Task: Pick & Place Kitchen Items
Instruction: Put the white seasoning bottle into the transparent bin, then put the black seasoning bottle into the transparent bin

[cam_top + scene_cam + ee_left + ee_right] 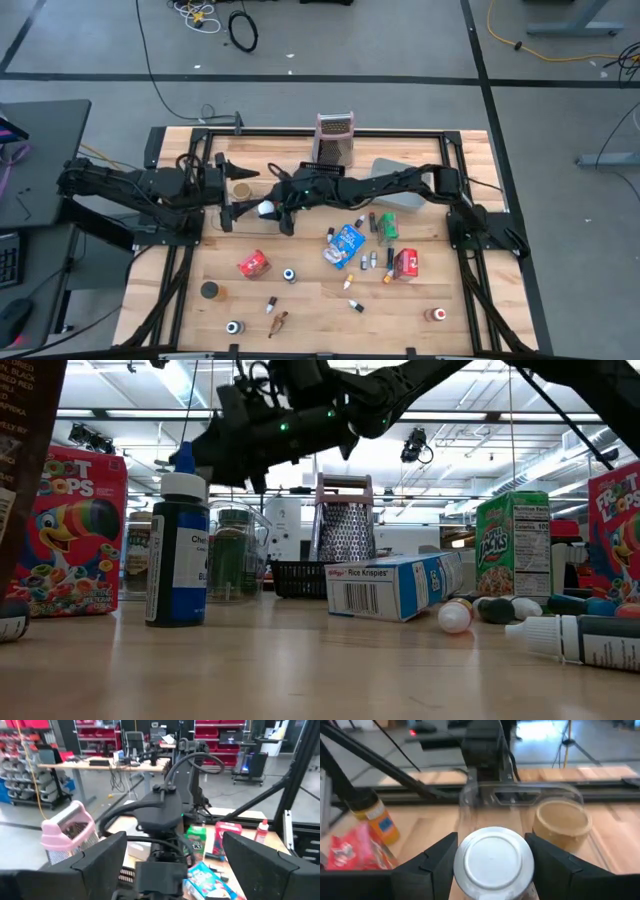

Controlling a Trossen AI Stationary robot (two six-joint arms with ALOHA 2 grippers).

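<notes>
My right gripper [272, 208] reaches across the table's middle and is shut on a squat jar with a white lid [493, 862], held up in the air. My left gripper [227, 186] hovers open at the left and faces the right arm, with nothing between its fingers [100, 862]. A tan round jar [562, 821] sits behind a clear tub's rim just beyond the held jar. Small boxes sit on the table: blue [346, 245], red [253, 264], red [405, 263] and green [388, 226]. My right gripper pinches the white-lidded jar by its round side wall [462, 870], one finger on each side, just below the lid. The fingers come slanting slightly down from the table's right. The jar is lifted clear of the table, tilted, lid toward my right wrist.
The silvery grater [335, 140] stands at the far middle, with a black mesh basket [300, 578] and a grey tray [398, 185] near it. Small bottles and jars [234, 327] are scattered over the near half. A dark-capped jar with an orange label [379, 820] stands near left.
</notes>
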